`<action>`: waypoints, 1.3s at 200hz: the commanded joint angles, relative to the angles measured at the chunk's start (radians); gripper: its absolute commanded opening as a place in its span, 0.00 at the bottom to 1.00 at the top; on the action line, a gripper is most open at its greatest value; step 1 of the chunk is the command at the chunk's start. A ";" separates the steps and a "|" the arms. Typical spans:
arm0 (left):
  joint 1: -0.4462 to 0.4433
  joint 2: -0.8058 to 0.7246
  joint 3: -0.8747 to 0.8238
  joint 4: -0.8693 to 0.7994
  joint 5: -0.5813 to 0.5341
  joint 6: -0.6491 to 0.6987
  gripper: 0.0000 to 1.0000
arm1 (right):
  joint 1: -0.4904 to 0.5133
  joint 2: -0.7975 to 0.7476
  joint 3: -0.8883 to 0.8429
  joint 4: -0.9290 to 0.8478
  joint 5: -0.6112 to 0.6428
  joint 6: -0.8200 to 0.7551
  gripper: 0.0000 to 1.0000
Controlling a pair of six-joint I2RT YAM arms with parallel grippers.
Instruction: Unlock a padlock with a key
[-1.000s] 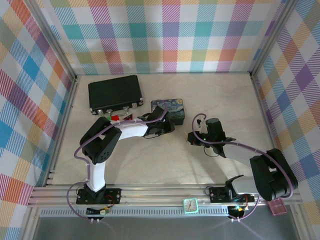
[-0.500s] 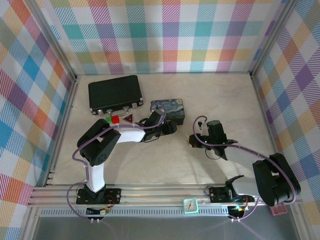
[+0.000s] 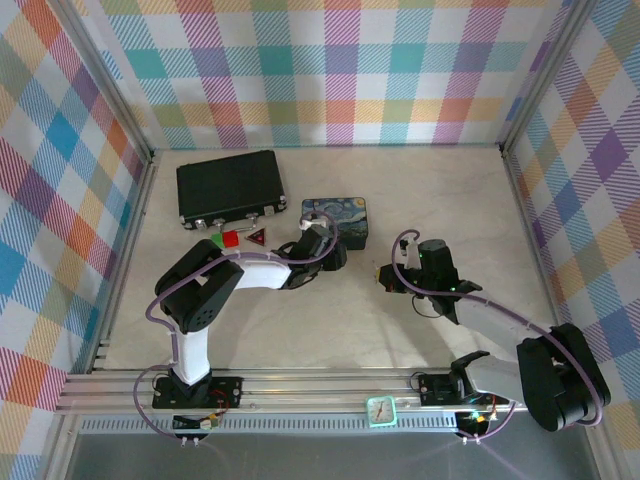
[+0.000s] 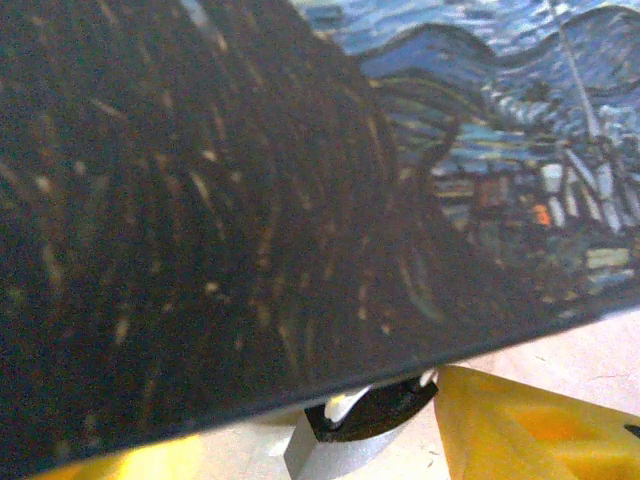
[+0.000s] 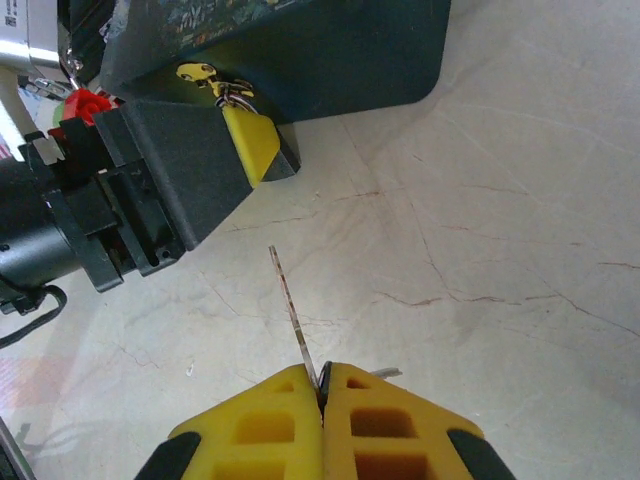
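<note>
My left gripper sits against the front of the blue starry-night tin. The padlock, a small pale metal block with a thin loop, sits between the yellow fingers under the tin's edge. From the right wrist it looks brassy, just above the left gripper's yellow fingertip. My right gripper is shut on the key. Its slim shaft points toward the left gripper, and bare table separates it from the padlock. Seen from above, my right gripper is right of the left one.
A black case with silver latches lies at the back left. A red triangle piece and small red and green pieces sit before it. Checked walls close three sides. A small clock rests on the front rail.
The left gripper has edged left and slightly toward the front rail. The right arm's elbow has swung right, while its gripper and the key have stayed near the same spot.
</note>
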 commanded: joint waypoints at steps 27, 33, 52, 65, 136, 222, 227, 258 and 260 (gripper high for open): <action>-0.024 0.090 0.045 0.084 0.049 0.018 0.57 | -0.005 -0.020 0.007 0.010 0.009 0.037 0.00; -0.023 0.102 0.047 0.101 0.058 0.016 0.54 | -0.005 -0.017 0.009 0.014 0.010 0.033 0.00; -0.023 0.144 0.065 0.129 0.086 0.000 0.42 | -0.005 -0.002 0.016 0.024 0.008 0.032 0.00; -0.024 0.158 0.078 0.125 0.106 -0.006 0.35 | -0.005 0.010 0.025 0.024 -0.005 0.032 0.00; -0.015 0.108 0.039 0.159 0.173 -0.118 0.06 | -0.005 0.081 0.012 0.090 -0.016 0.051 0.00; 0.070 -0.012 -0.040 0.267 0.442 -0.409 0.00 | -0.005 0.142 -0.044 0.223 -0.079 0.105 0.00; 0.069 -0.008 -0.045 0.289 0.457 -0.427 0.00 | -0.006 0.154 -0.045 0.234 -0.091 0.110 0.00; 0.071 0.008 -0.107 0.510 0.505 -0.570 0.00 | -0.006 0.198 -0.068 0.344 -0.187 0.153 0.00; 0.071 0.009 -0.111 0.525 0.506 -0.577 0.00 | -0.006 0.201 -0.068 0.349 -0.194 0.154 0.00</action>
